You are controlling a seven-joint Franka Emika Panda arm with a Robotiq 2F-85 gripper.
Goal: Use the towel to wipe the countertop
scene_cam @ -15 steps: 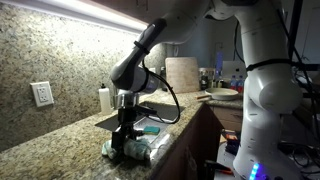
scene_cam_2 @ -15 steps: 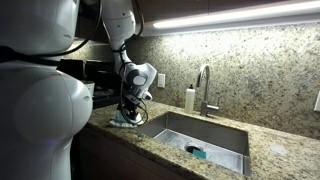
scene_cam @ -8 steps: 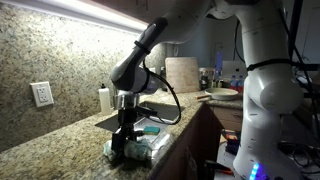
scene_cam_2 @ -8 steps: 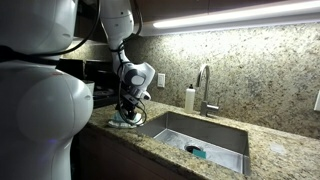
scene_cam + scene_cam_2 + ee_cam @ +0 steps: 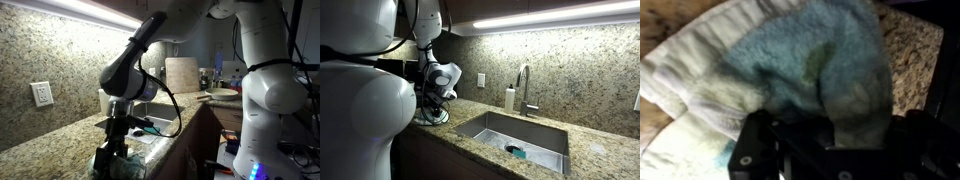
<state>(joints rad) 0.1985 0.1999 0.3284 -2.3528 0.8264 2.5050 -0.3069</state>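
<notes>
Tool: the black two-fingered tool [image 5: 107,160] now sits further left in both exterior views than a moment ago. We see it low over the slab, its jaws fully closed on a fold of cloth.
Towel: the soft teal-green and white terry towel [image 5: 790,70] has travelled with it. It is bunched under the tool and pressed flat on the stone, with its pale edges spread to the left in the wrist view.
Table: the long speckled tan and brown granite table [image 5: 50,140] carries the towel. The strip beside the basin, where the cloth lay before, is still partly covered.
Sink: the steel sink [image 5: 520,135] is well apart from the tool.
Meaning: we judge this a wiping stroke in progress. One pass along the table looks done, and the rest of the surface is still to be covered.
</notes>
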